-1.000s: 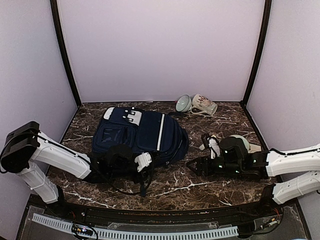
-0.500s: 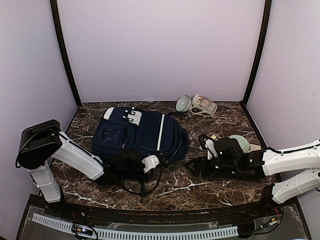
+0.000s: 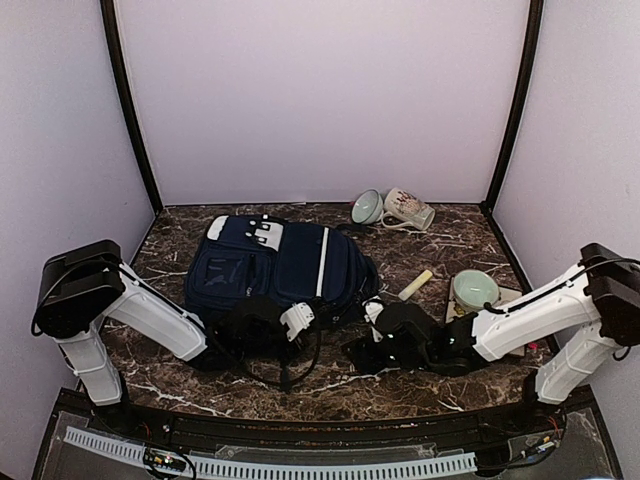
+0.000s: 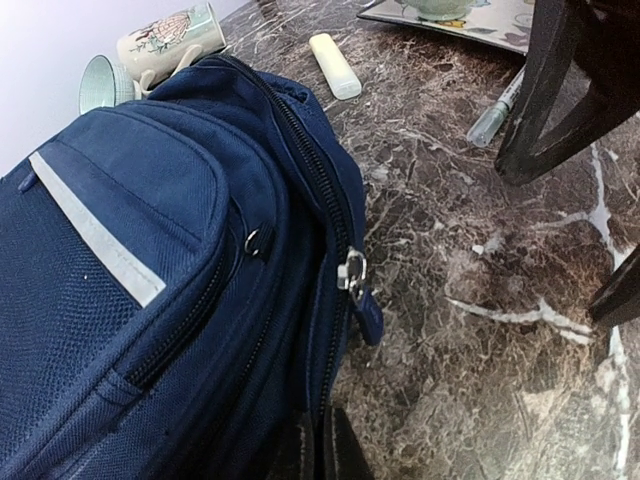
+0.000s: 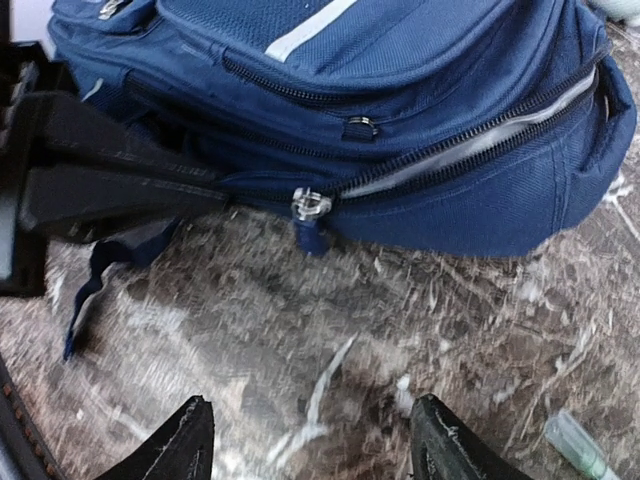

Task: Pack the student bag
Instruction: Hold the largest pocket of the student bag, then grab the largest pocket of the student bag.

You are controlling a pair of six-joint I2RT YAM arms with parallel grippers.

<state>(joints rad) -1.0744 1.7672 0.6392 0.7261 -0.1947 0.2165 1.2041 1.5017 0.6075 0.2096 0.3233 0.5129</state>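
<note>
Bench [image 3: 440, 250] of dark marble carries the student bag [image 3: 285, 265] at left-centre, the left end effector [image 4: 322, 450] clenched shut at its near edge and the right end effector [image 5: 312, 405] released before the zipper pull [image 5: 310, 215], where a slipping hold could drag the bag toward the near rim, though bare bench lies rightward.

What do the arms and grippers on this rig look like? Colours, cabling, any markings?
Both match: the left arm and right arm have white shell links with bulky black joint housings. Wrists are black, each with a small white block. The left gripper and right gripper have plain dark fingers. A thin black cable loops under the left wrist. No readable markings.
</note>
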